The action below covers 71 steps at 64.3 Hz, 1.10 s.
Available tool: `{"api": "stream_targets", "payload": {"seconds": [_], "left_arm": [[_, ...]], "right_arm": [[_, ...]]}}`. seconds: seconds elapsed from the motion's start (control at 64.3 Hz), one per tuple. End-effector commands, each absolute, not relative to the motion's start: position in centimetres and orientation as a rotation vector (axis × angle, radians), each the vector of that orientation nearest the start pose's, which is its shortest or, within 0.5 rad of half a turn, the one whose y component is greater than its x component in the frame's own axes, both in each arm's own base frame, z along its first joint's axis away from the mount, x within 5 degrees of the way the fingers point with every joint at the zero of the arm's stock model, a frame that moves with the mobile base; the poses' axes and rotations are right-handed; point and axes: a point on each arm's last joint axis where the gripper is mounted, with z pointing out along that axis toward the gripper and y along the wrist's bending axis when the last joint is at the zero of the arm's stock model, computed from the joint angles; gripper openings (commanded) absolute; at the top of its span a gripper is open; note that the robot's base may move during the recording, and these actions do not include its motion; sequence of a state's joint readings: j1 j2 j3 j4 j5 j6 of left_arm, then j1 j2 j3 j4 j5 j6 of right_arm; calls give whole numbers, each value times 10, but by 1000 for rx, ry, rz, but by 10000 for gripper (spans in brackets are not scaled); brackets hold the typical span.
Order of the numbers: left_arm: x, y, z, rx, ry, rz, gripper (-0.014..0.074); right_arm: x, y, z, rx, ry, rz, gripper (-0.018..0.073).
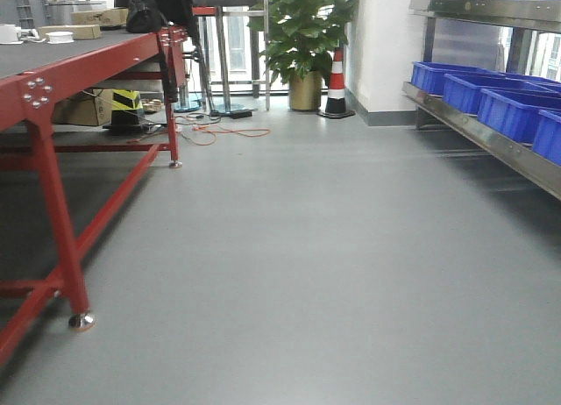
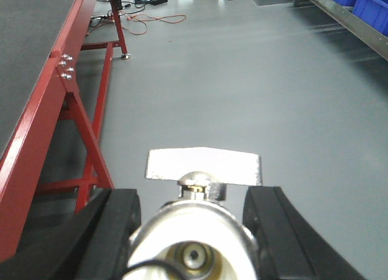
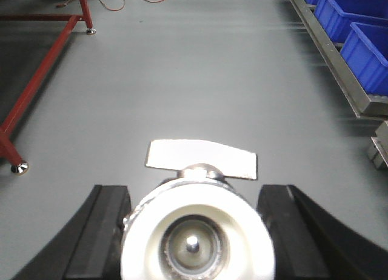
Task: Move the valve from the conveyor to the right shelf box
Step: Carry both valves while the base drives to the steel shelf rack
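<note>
Left gripper (image 2: 194, 198), nearest in the left wrist view: black fingers (image 2: 118, 222) clamped on a valve (image 2: 195, 243), its flat silver handle (image 2: 203, 166) uppermost. Right gripper (image 3: 194, 192): likewise closed on a second valve (image 3: 194, 237). Both hang over the grey floor (image 1: 307, 265), between the red-framed conveyor (image 1: 70, 59) at left and the shelf (image 1: 491, 146) of blue boxes (image 1: 508, 111) at right. Farthest stand a potted plant (image 1: 302, 37) and a striped cone (image 1: 337, 85).

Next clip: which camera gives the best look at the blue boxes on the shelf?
The exterior front-facing view: a row of blue boxes sits on the metal shelf at right, sides and rims visible. The right wrist view catches three along its upper right edge; the left wrist view shows only corners, top right.
</note>
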<state>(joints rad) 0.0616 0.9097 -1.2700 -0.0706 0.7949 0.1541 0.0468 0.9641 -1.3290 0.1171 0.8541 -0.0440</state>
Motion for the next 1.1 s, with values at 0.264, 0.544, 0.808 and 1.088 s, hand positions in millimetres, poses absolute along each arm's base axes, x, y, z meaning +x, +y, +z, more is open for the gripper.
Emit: {"api": "stream_targets", "payload": {"seconds": [0.264, 0.544, 0.808, 1.088], "left_arm": [[157, 4, 475, 67, 1847, 51, -111], [158, 4, 474, 67, 1847, 51, -111], [158, 4, 474, 67, 1847, 51, -111], [158, 4, 474, 67, 1847, 51, -111]], "right_arm": [[167, 15, 484, -69, 1865, 123, -162], [167, 15, 484, -69, 1865, 123, -162], [167, 15, 484, -69, 1865, 123, -162], [167, 15, 484, -69, 1865, 123, -162]]}}
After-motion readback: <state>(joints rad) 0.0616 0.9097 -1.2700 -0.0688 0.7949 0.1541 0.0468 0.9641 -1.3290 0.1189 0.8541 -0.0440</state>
